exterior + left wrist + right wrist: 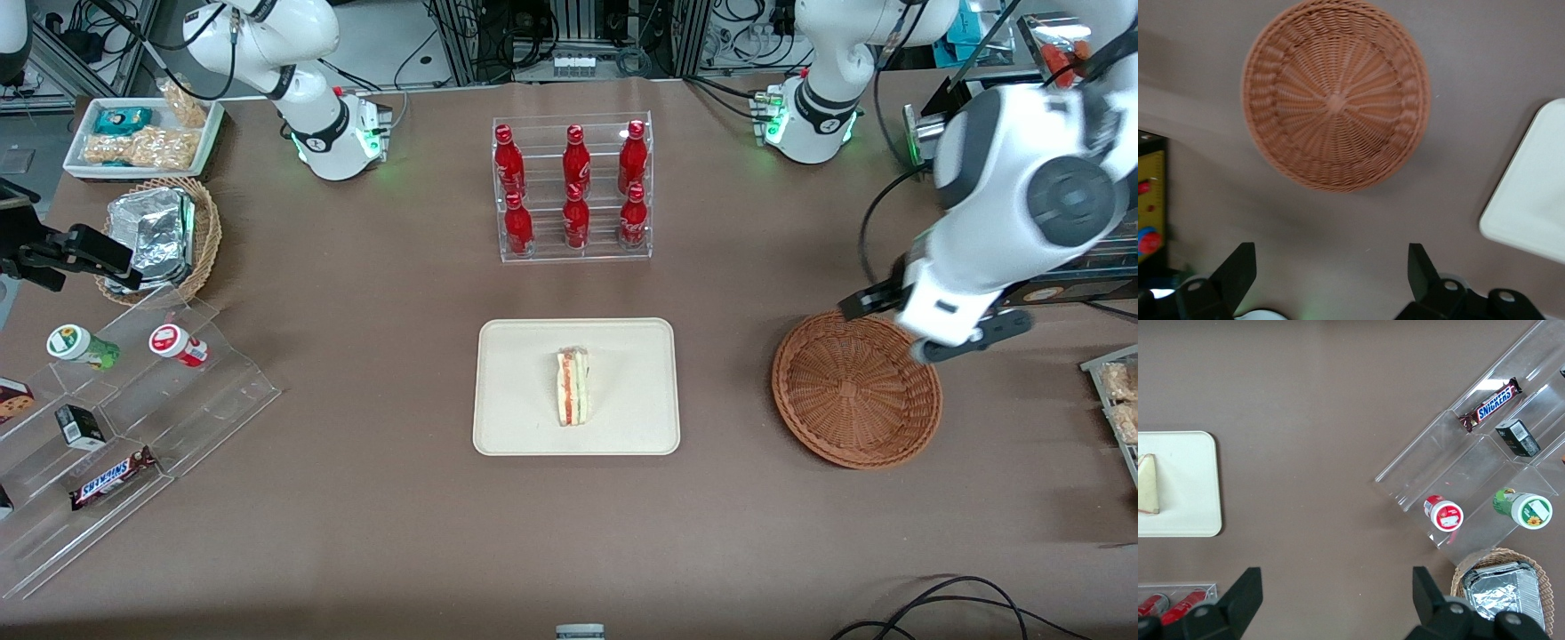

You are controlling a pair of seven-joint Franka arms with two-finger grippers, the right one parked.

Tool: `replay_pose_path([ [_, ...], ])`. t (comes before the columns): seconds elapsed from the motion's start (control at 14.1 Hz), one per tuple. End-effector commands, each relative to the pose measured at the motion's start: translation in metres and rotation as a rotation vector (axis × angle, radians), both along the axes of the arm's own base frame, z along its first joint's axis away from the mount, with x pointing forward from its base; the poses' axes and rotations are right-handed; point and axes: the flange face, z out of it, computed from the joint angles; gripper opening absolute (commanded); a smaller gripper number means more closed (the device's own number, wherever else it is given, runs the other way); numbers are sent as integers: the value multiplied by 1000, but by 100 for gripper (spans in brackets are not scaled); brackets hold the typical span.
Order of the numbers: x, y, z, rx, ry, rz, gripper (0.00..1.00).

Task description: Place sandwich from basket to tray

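Note:
The sandwich (573, 387), a white-bread wedge with orange and green layers, lies on its side in the middle of the cream tray (516, 356); the right wrist view shows a slice of it (1146, 483) on the tray (1185, 487). The round reddish-brown basket (853, 391) stands empty beside the tray, toward the working arm's end of the table. My left gripper (929, 333) hangs in the air above the basket's rim, open and holding nothing. In the left wrist view the gripper (1330, 253) has its fingers spread wide over bare table, with the basket (1336, 103) and a tray corner (1538, 200) below.
A clear rack of red bottles (573, 187) stands farther from the front camera than the tray. Toward the parked arm's end are a stepped acrylic stand with snacks (116, 400), a tan basket of foil packets (164, 236) and a white snack tray (142, 133).

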Motion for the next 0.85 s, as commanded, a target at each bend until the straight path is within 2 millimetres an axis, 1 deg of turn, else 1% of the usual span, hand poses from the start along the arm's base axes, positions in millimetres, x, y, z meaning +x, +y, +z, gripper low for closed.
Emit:
replay_pose_path([
  [0.0,-20,17,25,-33,-8,-122,100],
  [0.07,-20,23,31,-47,-18,-177,100],
  [0.21,-17,24,39,-74,-35,-324,100],
  [0.28,-15,26,46,-83,-47,-390,100],
  [0.35,-14,27,51,-86,-62,-420,100],
  [0.42,-11,27,60,-83,-100,-426,100],
  [0.57,-9,34,70,-78,-150,-414,100],
  [0.78,-8,34,76,-78,-163,-412,100],
])
